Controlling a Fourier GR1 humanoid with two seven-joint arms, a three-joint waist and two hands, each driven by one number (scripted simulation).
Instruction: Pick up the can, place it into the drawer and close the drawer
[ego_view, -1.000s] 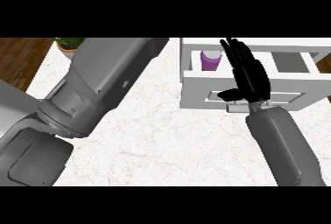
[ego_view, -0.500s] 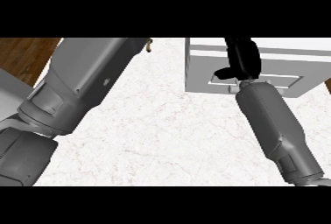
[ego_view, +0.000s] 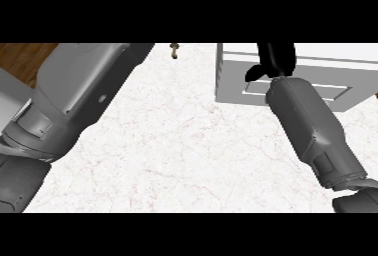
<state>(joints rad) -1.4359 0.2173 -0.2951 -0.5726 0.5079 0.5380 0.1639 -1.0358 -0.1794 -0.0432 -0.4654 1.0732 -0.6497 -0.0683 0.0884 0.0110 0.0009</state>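
Observation:
The white drawer unit (ego_view: 310, 75) stands at the counter's far right, and its front panel with the recessed handle (ego_view: 332, 93) sits flush with the body. No can shows anywhere in the head view. My right hand (ego_view: 275, 59) lies against the top of the drawer front. Its fingers run straight up to the picture's upper edge, with the thumb sticking out to the left. My right forearm (ego_view: 314, 127) covers the left part of the handle. Only the grey left arm (ego_view: 70, 105) shows at the left; its hand is out of view.
The white marble counter (ego_view: 184, 150) spreads between the two arms. A small brown object (ego_view: 174, 50) sits at the counter's far edge. Wooden floor (ego_view: 22, 57) shows beyond the counter at the upper left.
One second ago the drawer stood open with a purple can inside. Now its front is flush and the can is hidden. My right hand has moved away from me along with the drawer front.

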